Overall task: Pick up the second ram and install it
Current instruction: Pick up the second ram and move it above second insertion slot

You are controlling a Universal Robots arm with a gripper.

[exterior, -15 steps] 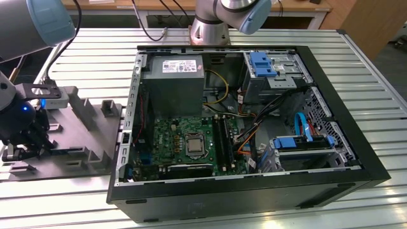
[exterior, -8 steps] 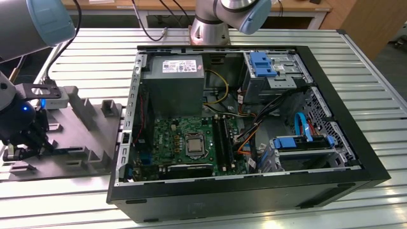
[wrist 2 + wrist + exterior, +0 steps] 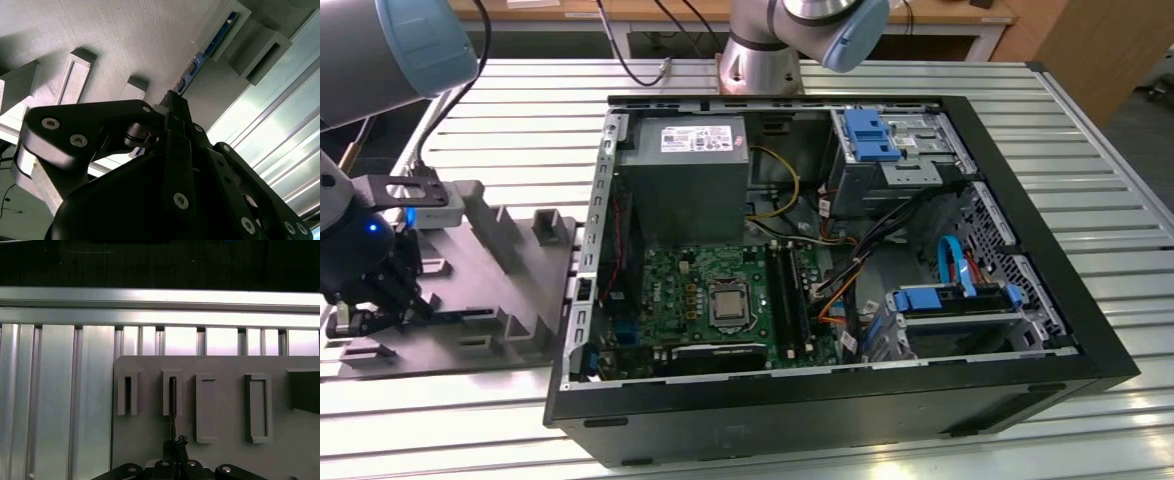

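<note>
Grey tray point(image 3: 230, 415) holds the second ram point(image 3: 199, 60), jaws clamped on it (both wrist views). Exterior view adds the open computer case point(image 3: 827, 410).

A slatted metal table point(image 3: 1067, 130) bears a grey moulded tray point(image 3: 494, 300) beside an open computer case point(image 3: 854, 400).

The exterior view is looking steeply down from farther off at the computer case point(image 3: 854, 410) and grey tray point(image 3: 507, 290). Both wrist views are looking from close along the gripper point(image 3: 173, 442) at that tray, sharing the second ram point(image 3: 207, 47).
</note>
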